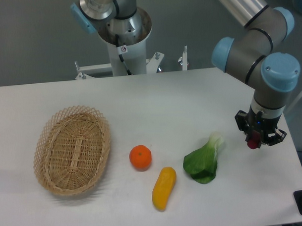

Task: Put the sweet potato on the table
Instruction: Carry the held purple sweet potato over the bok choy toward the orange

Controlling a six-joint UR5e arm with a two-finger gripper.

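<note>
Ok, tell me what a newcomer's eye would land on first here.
Probably the blue-jointed robot arm at the right, its gripper holding a small reddish thing, likely the sweet potato, over the white table's right edge. Next, the wicker basket at left, and the bright orange, yellow-orange vegetable and leafy green in the middle.

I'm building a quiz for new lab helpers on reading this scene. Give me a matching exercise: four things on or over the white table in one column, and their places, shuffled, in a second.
Things
1. oval woven wicker basket
2. round orange fruit
3. leafy green vegetable
4. small reddish-purple sweet potato

Places
A. held in the gripper near the right edge of the white table
B. far left of the table
C. between the basket and the long yellow-orange vegetable
D. on the table, just left of the gripper

Pairs: 1-B, 2-C, 3-D, 4-A
</note>
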